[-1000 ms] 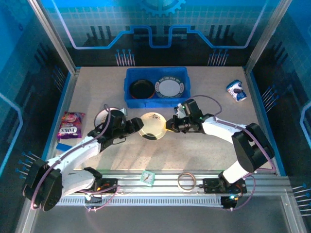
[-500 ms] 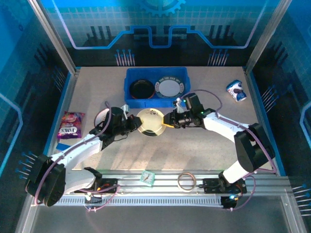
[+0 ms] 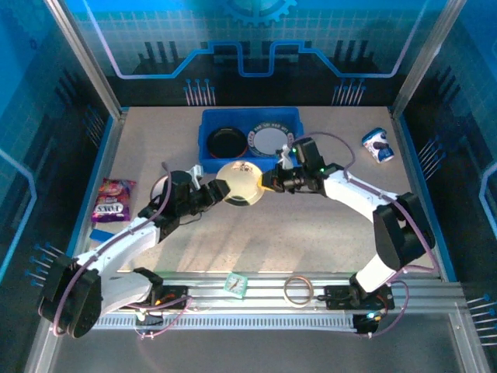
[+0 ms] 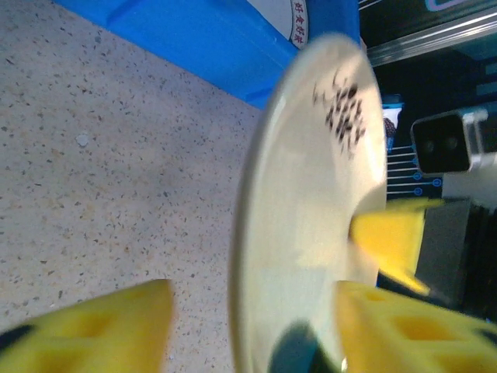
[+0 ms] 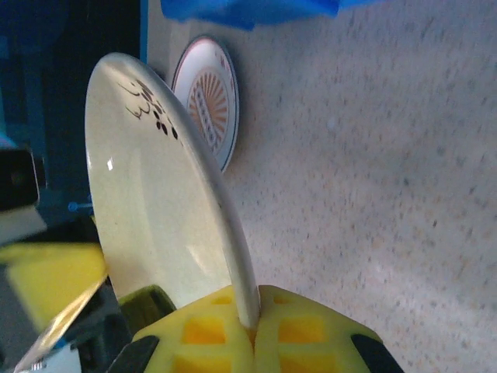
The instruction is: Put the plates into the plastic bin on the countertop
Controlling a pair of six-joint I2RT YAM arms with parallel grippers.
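A beige speckled bench (image 3: 326,225) fills the floor of the cell, edged left and right by blue rails (image 3: 101,167) and along the near side by a slotted aluminium rail (image 3: 256,311). Behind stands a blue back wall (image 3: 155,39) — grid-patterned, with a gear emblem (image 3: 258,8) at the top — flanked by slanting metal posts (image 3: 87,58) and translucent blue side panels (image 3: 35,116). Light is even and blue-tinged.

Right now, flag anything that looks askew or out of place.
The cream plate stands out: it is tilted almost on edge just in front of the plastic bin, not flat. The right gripper pinches its rim, while the left gripper straddles the opposite rim with its jaws open.
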